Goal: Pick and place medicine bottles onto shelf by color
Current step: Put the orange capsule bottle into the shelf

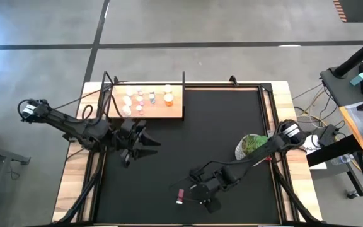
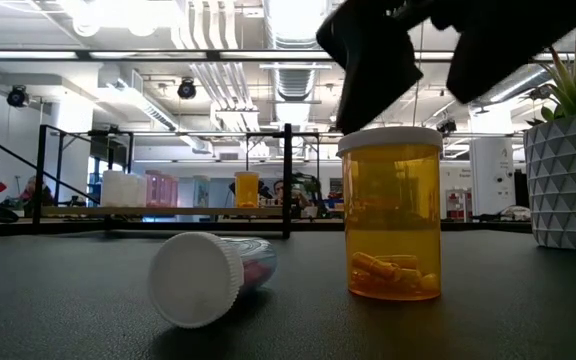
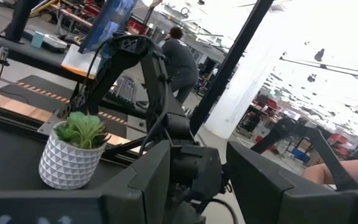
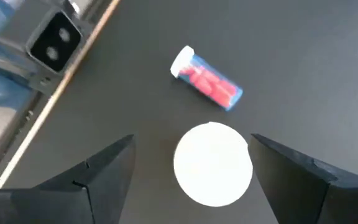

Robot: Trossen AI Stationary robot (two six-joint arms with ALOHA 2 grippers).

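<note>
An orange medicine bottle with a white cap stands upright on the black mat near the table's near edge. My right gripper hangs open just above it, one finger on either side of the cap, touching nothing. A clear-blue bottle with red pills lies on its side next to it; it also shows in the high view. The light-wood shelf at the far left holds several bottles standing upright. My left gripper waits open and empty in front of the shelf.
A white pot with a green plant stands at the mat's right side, behind my right arm. A black frame rail rises beside the shelf. The mat's middle is bare.
</note>
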